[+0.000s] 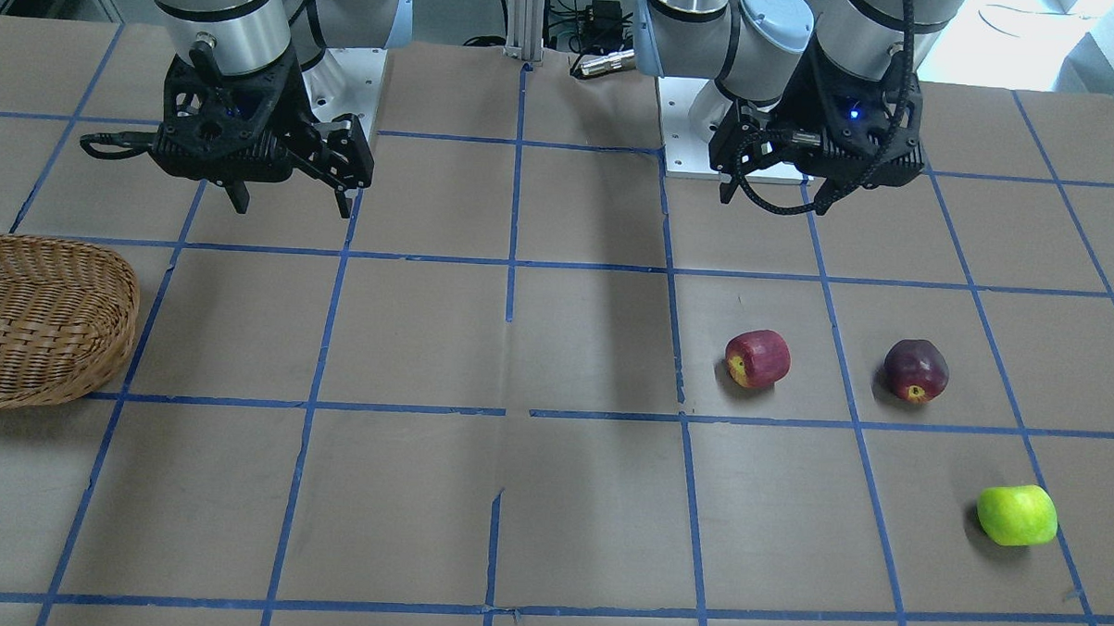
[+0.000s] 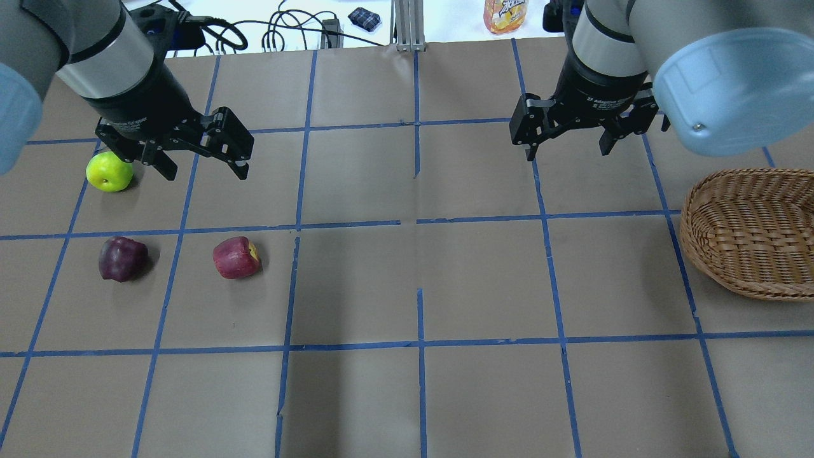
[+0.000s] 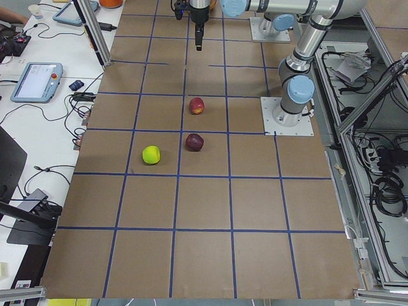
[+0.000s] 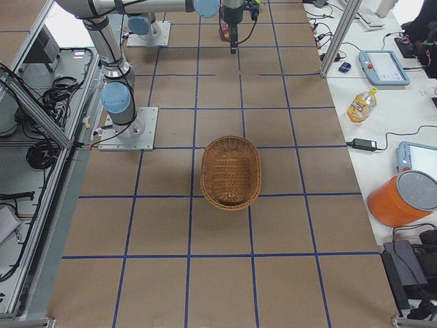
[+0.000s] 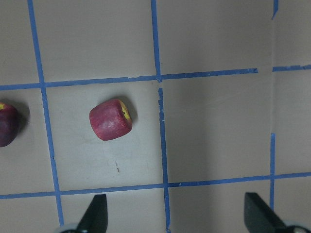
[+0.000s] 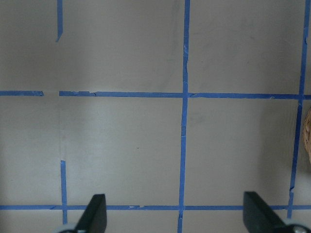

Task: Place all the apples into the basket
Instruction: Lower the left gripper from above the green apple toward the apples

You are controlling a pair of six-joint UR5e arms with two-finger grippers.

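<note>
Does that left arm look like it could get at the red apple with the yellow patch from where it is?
Probably yes. The left gripper hangs open above the table near the red apple, with nothing between them. The maroon apple lies well apart, so it should not block a grab.

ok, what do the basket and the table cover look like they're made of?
The basket looks like woven wicker or rattan, light brown and matte: interlaced strands show. The table cover looks like brown kraft paper or card, flat and matte, gridded with blue tape; I can't tell which.
</note>
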